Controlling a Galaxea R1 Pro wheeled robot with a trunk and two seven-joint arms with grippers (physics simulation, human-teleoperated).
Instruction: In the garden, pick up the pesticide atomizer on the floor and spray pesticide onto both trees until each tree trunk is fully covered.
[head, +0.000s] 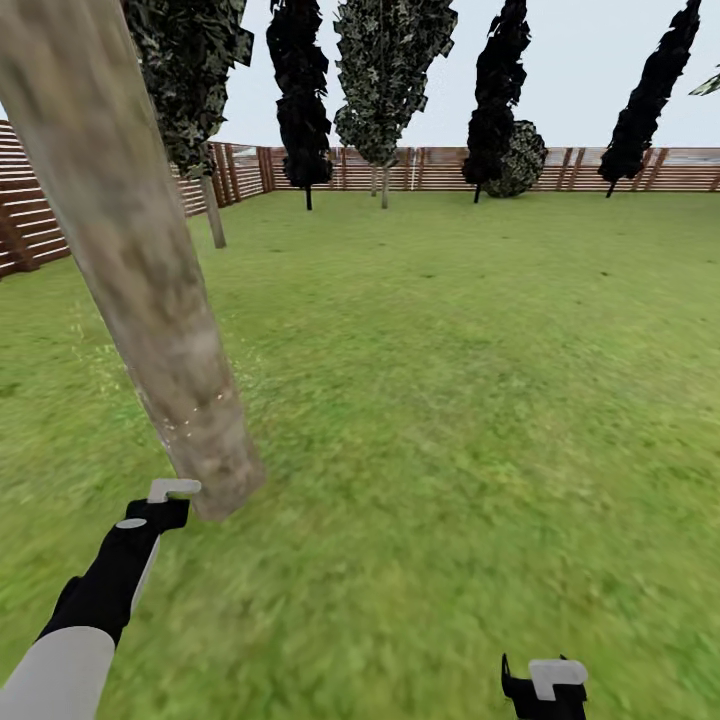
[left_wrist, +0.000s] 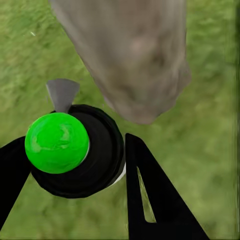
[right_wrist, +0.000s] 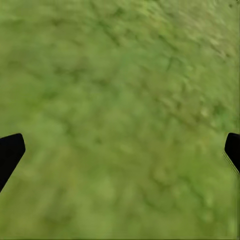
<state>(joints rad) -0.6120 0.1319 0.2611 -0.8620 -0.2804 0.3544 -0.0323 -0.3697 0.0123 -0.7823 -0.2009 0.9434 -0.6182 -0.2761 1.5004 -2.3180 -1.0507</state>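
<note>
My left gripper is clamped around the pesticide atomizer, its top dot showing green, just beside the tree trunk. My right gripper seems spread wide over grass.

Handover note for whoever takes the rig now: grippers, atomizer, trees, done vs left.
Left gripper: shut on the pesticide atomizer, its top dot showing green, nozzle aimed at the near tree trunk close ahead.
Right gripper: open, nothing in it, over grass.
Done: atomizer picked up, brought to the first trunk.
Left: I can't tell the trunk's spray coverage; finish it, then do the second tree by the fence.
</note>
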